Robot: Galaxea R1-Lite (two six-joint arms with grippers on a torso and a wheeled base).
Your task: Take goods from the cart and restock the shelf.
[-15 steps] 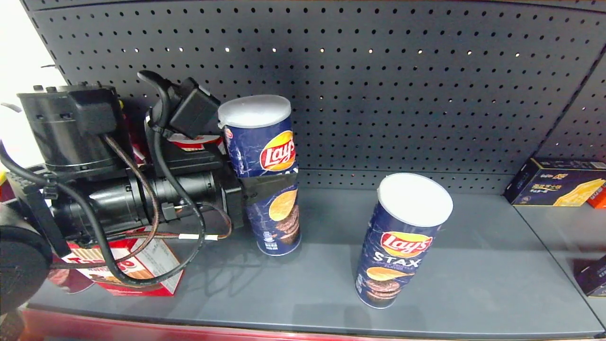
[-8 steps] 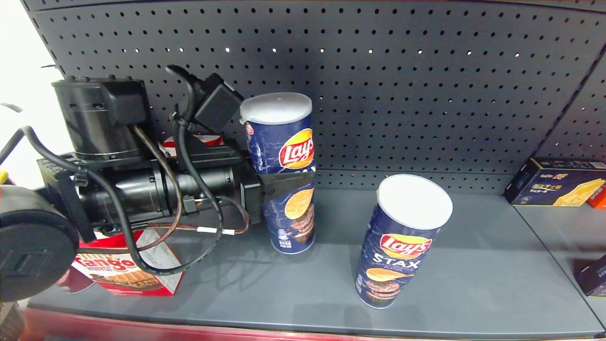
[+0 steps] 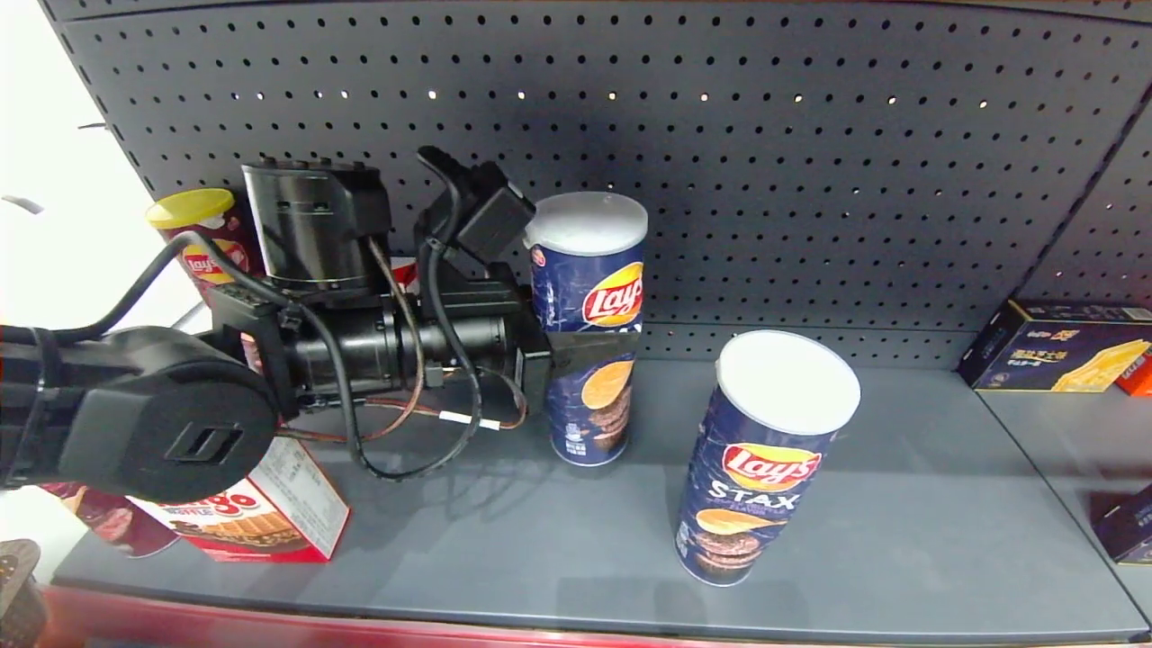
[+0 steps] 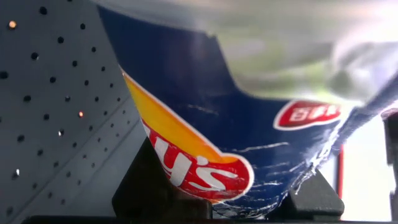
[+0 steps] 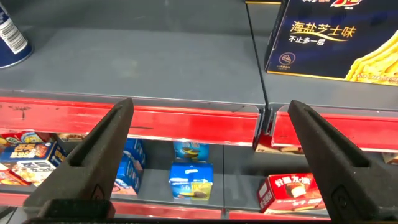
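Note:
My left gripper (image 3: 589,346) is shut on a tall blue chip can (image 3: 589,315) with a white lid, held upright at the back of the grey shelf (image 3: 900,540) near the pegboard. Its base looks at or just above the shelf surface; I cannot tell which. In the left wrist view the same blue can (image 4: 249,118) sits right between the fingers (image 4: 149,193). A second blue chip can (image 3: 765,459) stands upright to the right and nearer the shelf's front edge. My right gripper (image 5: 224,155) is open and holds nothing, low in front of the shelf's red edge (image 5: 186,115).
A red wafer box (image 3: 261,513) lies at the shelf's front left under my left arm. A dark red can with a yellow lid (image 3: 193,234) stands at the back left. A dark box (image 3: 1053,355) sits on the adjoining shelf to the right. Lower shelves hold several small boxes (image 5: 189,180).
My left arm has carried the blue can to the right and a little deeper along the shelf, closer to the second can. The yellow-lidded can behind the arm has come into sight.

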